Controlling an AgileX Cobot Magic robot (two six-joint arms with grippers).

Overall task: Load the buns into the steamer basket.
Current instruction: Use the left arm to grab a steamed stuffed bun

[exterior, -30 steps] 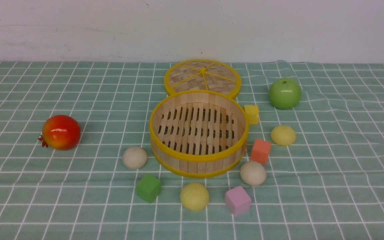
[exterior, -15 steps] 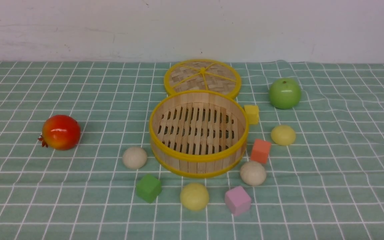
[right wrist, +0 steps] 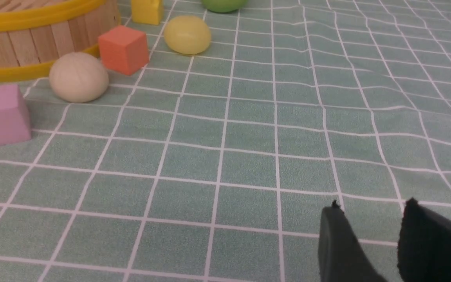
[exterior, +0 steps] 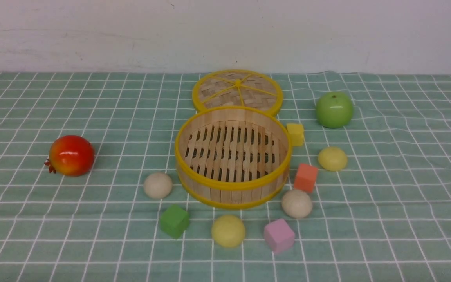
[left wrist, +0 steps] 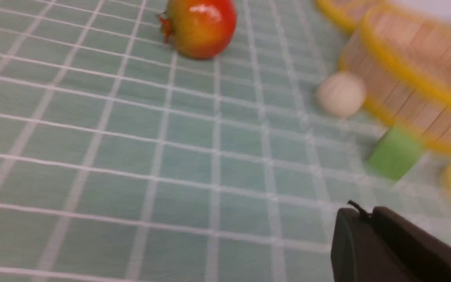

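Observation:
The steamer basket (exterior: 229, 194) stands mid-table with nothing inside. Round it lie the buns: an off-white one (exterior: 158, 185) at its left, a second off-white one (exterior: 296, 203) at front right, a pale yellow one (exterior: 228, 231) in front and another yellow one (exterior: 332, 158) at the right. Neither arm shows in the front view. In the left wrist view my left gripper (left wrist: 364, 213) is shut on nothing, short of the left off-white bun (left wrist: 341, 94). My right gripper (right wrist: 372, 205) is open over bare cloth, well short of the right off-white bun (right wrist: 78, 77).
The woven lid (exterior: 237, 90) lies behind the basket. A pomegranate (exterior: 71, 155) sits far left and a green apple (exterior: 334, 109) back right. Green (exterior: 174, 221), pink (exterior: 279, 235), orange (exterior: 306, 177) and yellow (exterior: 296, 134) cubes lie among the buns.

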